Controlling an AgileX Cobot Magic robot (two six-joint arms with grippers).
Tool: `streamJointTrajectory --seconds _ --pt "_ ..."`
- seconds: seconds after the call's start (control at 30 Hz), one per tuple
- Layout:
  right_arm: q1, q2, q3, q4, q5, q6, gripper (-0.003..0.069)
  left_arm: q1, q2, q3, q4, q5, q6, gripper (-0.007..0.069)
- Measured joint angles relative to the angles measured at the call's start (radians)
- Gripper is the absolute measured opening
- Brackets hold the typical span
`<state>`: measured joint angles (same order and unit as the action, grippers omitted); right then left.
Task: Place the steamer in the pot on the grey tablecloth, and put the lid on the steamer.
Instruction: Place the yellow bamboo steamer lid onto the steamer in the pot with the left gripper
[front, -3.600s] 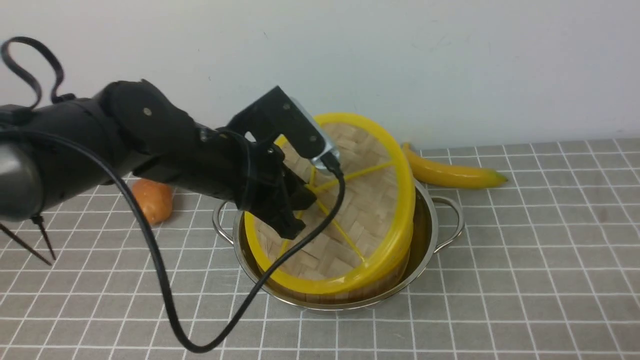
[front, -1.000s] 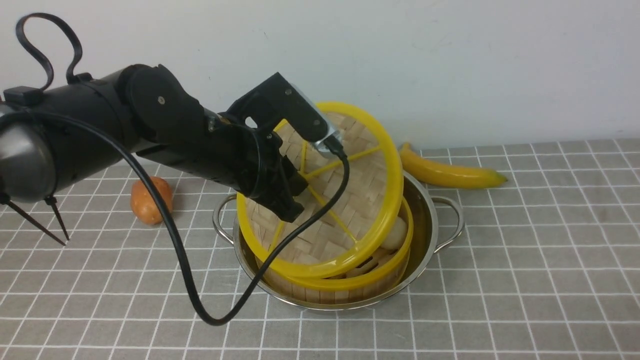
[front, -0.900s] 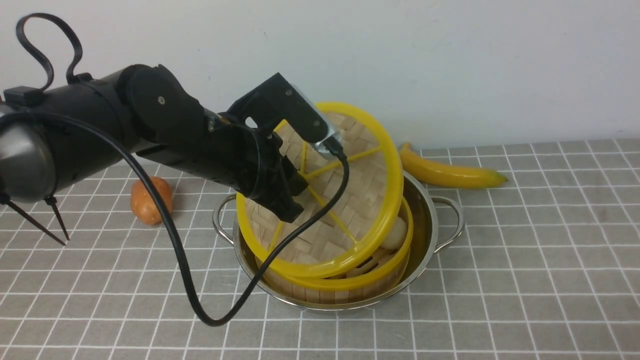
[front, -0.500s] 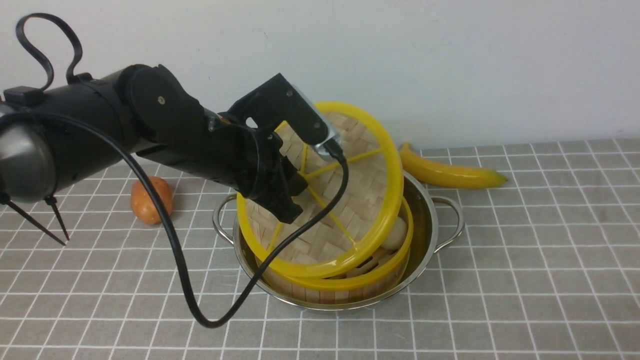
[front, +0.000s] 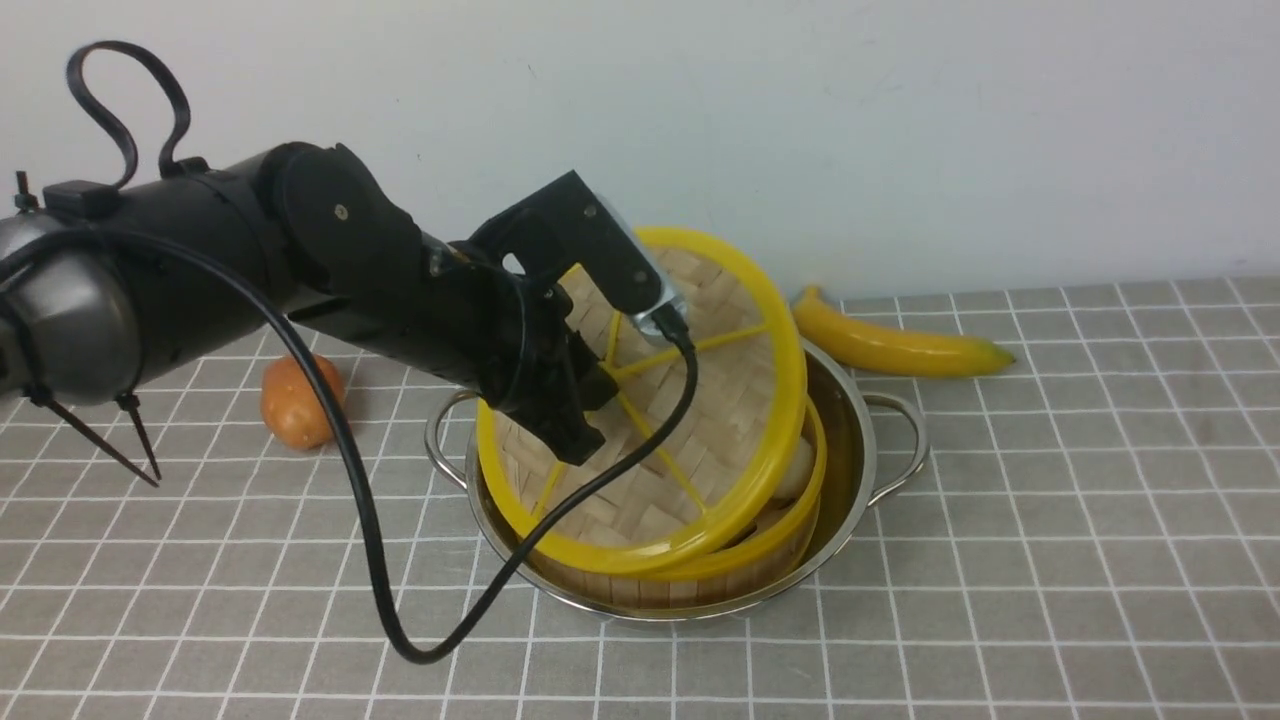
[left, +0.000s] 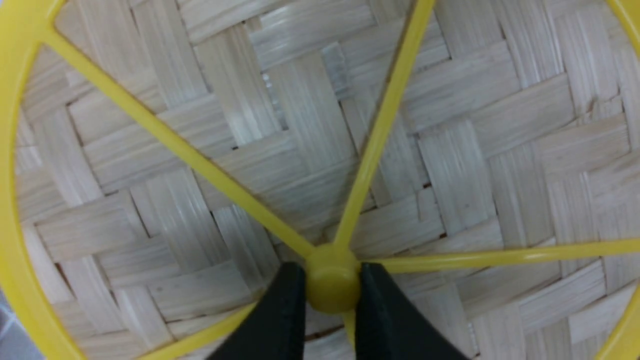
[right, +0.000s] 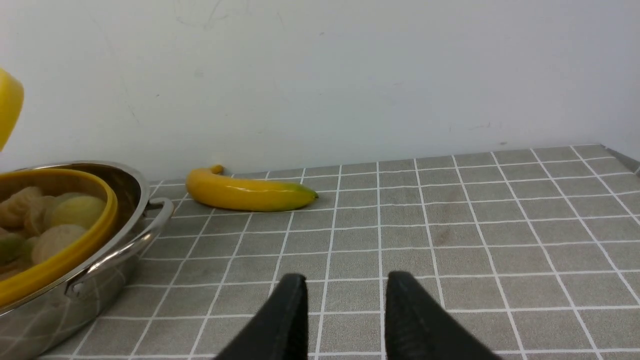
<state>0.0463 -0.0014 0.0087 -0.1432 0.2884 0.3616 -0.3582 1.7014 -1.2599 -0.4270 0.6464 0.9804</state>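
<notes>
The steamer (front: 790, 528) sits inside the steel pot (front: 858, 440) on the grey tablecloth (front: 1050, 560). Pale buns show in the steamer (right: 70, 245) in the right wrist view. My left gripper (front: 600, 385) is shut on the yellow centre knob (left: 332, 280) of the woven lid (front: 700, 430), and its fingers (left: 285, 315) pinch the knob from both sides. The lid hangs tilted over the steamer, with its near edge low by the steamer rim and its far edge raised. My right gripper (right: 345, 282) is open and empty above the cloth, to the right of the pot (right: 135, 200).
A yellow banana (front: 900, 345) lies behind the pot by the wall. An orange-brown round fruit or vegetable (front: 295, 400) rests on the cloth to the left of the pot. My left arm's black cable loops down in front of the pot.
My left arm has moved slightly right and down with the lid. The lid now sits lower and nearer the steamer rim, still tilted.
</notes>
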Motion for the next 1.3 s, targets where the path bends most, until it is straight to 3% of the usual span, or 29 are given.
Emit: streamJointTrajectory --seconds 0.73,0.93,1.13,1.3 --pt "0.000 0.000 0.000 0.001 0.000 0.000 0.0242 -0.041 0.003 -0.070 0.017 0.051 0.020 0.0120" --pt "0.000 0.000 0.000 0.001 0.000 0.000 0.0242 -0.041 0.003 -0.092 0.049 0.079 -0.029 0.0120" --pt "0.000 0.000 0.000 0.001 0.000 0.000 0.0242 -0.041 0.002 -0.145 0.189 0.178 -0.173 0.0120" --pt "0.000 0.000 0.000 0.001 0.000 0.000 0.0242 -0.041 0.008 -0.146 0.227 0.195 -0.197 0.0120"
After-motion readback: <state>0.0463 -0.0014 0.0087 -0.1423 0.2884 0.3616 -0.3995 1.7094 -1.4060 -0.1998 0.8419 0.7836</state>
